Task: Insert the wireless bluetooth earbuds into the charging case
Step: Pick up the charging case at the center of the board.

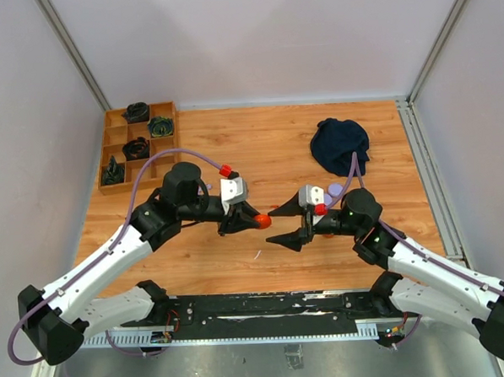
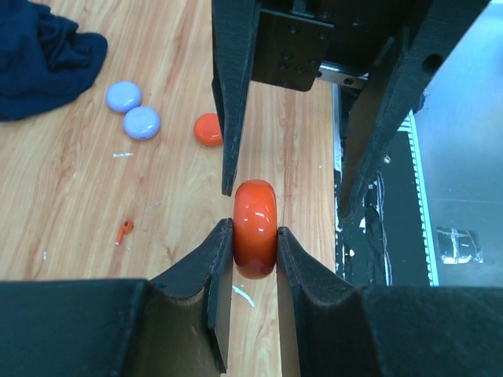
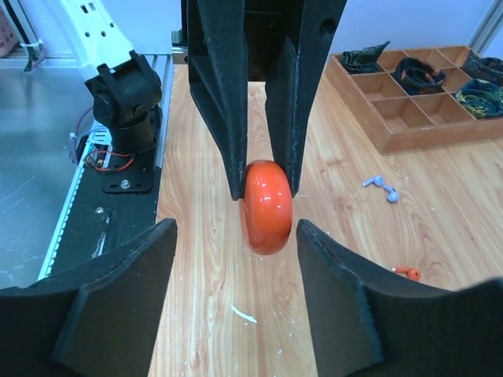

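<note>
My left gripper (image 2: pixel 255 236) is shut on an orange-red round charging case (image 2: pixel 255 206), held on edge above the table (image 1: pixel 262 221). My right gripper (image 3: pixel 236 232) faces it, open, one finger on each side of the case (image 3: pixel 268 208) with gaps on both sides. Two pale lilac earbuds (image 3: pixel 382 187) lie on the wood, and an orange-red earbud (image 3: pixel 407 273) lies nearer to me. That orange-red earbud (image 2: pixel 124 229) also lies beyond the left fingers.
Two lilac pucks (image 2: pixel 134 110) and an orange-red puck (image 2: pixel 208 129) lie near a dark blue cloth (image 1: pixel 339 144). A wooden compartment tray (image 1: pixel 137 144) holding dark items sits at the back left. The black base rail (image 1: pixel 266 304) runs along the near edge.
</note>
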`<state>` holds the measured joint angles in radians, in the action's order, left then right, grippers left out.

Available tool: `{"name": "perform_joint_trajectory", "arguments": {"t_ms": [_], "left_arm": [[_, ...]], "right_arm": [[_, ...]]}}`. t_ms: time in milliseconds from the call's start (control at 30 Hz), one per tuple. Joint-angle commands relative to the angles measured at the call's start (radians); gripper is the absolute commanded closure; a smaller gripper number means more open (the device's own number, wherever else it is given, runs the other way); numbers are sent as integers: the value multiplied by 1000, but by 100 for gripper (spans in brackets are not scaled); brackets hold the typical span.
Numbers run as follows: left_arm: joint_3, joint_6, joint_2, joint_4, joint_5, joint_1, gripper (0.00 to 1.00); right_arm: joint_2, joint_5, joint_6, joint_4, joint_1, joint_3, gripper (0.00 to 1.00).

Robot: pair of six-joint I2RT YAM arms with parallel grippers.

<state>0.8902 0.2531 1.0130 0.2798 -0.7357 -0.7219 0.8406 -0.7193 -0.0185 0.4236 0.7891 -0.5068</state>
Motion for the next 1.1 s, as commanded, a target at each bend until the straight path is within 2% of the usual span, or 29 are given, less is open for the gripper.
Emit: {"name": "perform_joint_trajectory", "arguments": {"t_ms": [0, 133, 267, 500, 1067], "left_arm": [[35, 60, -45, -34, -53, -10, 86], [25, 66, -71, -59, -58, -11, 87], [17, 63, -79, -71, -72, -13, 86], [10, 67, -77, -79, -95, -14, 86], [-7, 67, -77, -103, -120, -20, 85]], "right_arm": [[15, -54, 20, 104, -19, 26, 40], [27, -55, 41, 154, -18, 45, 49], [40, -61, 63, 215, -18, 55, 53], [55, -70, 85, 272, -17, 62, 54], [77, -89, 126, 379, -18, 74, 64]]}}
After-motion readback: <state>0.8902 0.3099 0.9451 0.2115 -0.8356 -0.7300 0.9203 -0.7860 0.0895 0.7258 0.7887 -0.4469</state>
